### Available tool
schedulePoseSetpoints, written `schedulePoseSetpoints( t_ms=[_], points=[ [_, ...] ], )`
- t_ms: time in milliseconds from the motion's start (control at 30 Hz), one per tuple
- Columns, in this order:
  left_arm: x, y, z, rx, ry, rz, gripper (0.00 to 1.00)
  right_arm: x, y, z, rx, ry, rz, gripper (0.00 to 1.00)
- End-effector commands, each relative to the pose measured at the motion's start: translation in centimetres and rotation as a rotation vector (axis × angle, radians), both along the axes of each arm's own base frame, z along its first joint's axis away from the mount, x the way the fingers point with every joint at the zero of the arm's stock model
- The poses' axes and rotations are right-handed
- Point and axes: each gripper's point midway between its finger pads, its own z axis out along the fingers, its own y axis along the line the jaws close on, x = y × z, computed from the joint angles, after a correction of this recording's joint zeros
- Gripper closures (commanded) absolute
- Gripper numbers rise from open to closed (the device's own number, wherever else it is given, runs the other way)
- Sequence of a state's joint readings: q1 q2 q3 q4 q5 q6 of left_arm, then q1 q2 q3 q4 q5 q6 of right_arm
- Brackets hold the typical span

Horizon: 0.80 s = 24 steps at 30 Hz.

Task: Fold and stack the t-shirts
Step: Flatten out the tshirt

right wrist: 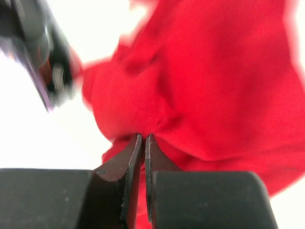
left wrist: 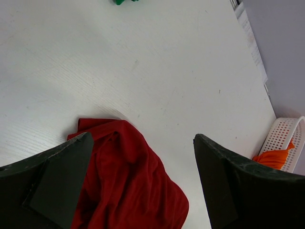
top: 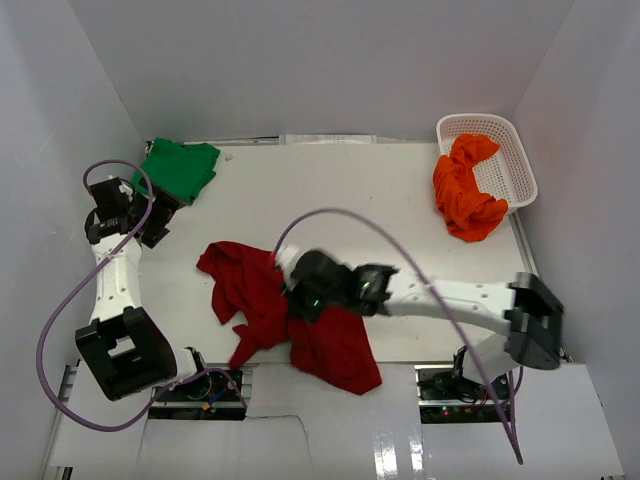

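A dark red t-shirt (top: 245, 285) lies crumpled near the table's front middle. My right gripper (top: 293, 292) is above its centre. In the right wrist view the jaws (right wrist: 143, 137) are pressed together, pinching a fold of the red t-shirt (right wrist: 214, 86). A bright green t-shirt (top: 180, 168) lies folded at the far left. My left gripper (top: 150, 215) hovers just in front of it, open and holding nothing. Between its fingers (left wrist: 143, 138) I see the red t-shirt (left wrist: 128, 181) far below. An orange t-shirt (top: 465, 195) hangs over the basket's near rim at the far right.
A white lattice basket (top: 510, 165) stands at the far right corner, also seen in the left wrist view as the basket (left wrist: 286, 133). White walls enclose the table on three sides. A purple cable arcs over the right arm (top: 450, 298).
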<state>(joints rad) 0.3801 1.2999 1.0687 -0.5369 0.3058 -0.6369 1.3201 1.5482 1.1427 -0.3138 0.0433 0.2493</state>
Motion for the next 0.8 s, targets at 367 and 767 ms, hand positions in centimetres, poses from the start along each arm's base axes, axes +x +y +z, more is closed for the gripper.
schedulePoseSetpoints(
  t_ms=[367, 767],
  points=[
    [-0.6, -0.9, 0.7, -0.002, -0.068, -0.048, 0.02, 18.9, -15.8, 2.1, -0.001, -0.01, -0.641, 0.1],
    [-0.2, -6.3, -0.4, 0.024, -0.061, -0.231, 0.02, 22.7, -7.9, 1.1, -0.107, -0.16, -0.528, 0.07]
  ],
)
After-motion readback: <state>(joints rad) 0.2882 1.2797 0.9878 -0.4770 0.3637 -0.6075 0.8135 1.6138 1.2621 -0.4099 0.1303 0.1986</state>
